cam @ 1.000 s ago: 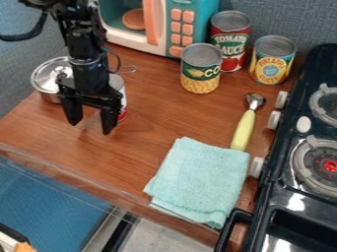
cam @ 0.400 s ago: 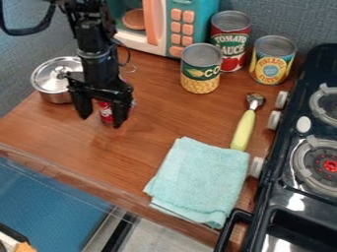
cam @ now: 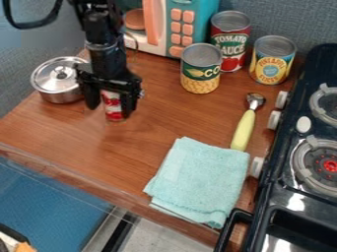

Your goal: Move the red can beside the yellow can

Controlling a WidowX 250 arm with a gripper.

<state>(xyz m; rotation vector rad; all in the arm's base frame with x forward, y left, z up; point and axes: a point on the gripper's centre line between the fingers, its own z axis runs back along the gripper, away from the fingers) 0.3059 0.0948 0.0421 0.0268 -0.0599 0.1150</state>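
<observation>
Wood-grained counter [cam: 158, 118], cylindrical red can [cam: 113, 106]

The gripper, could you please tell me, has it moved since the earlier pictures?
Yes; the gripper has moved rightward and upward in the view, judged against the silver pot.

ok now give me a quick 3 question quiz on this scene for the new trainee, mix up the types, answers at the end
1. Multiple choice: What does the end of the scoop handle meet on the counter?
a) the microwave
b) the towel
c) the corn can

2. True or false: The pot has its lid on.

3. Fill in the blank: From the camera, the small red and white can shows between the two ______ of the gripper.

Key: 1. b; 2. true; 3. fingers
</observation>
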